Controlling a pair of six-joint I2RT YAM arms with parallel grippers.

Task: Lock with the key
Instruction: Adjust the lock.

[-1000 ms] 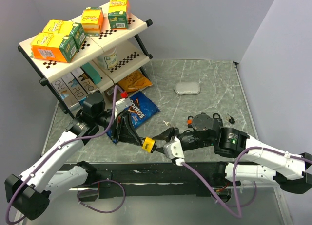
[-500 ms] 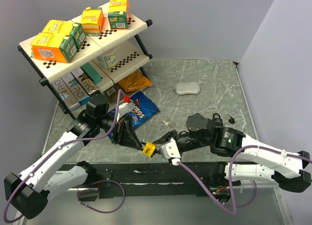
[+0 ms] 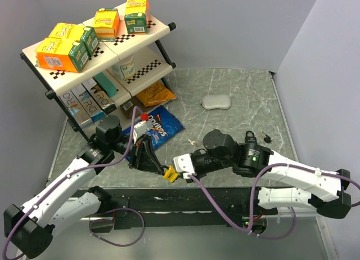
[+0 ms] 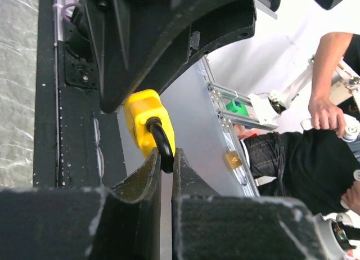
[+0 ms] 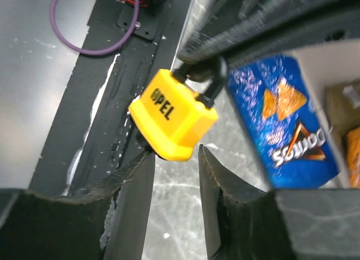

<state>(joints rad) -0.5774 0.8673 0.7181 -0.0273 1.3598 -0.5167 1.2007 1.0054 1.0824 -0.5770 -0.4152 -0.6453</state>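
Since the earlier views, the right gripper [image 5: 175, 158] has lowered; its parted jaws now flank the yellow padlock [image 5: 173, 120].

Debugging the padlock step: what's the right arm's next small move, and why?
Probably open the right gripper further and back it away from the yellow padlock body. Its open, empty jaws flank only the body's bottom edge, while the left gripper pinches the black shackle, so the padlock hangs held by one arm.
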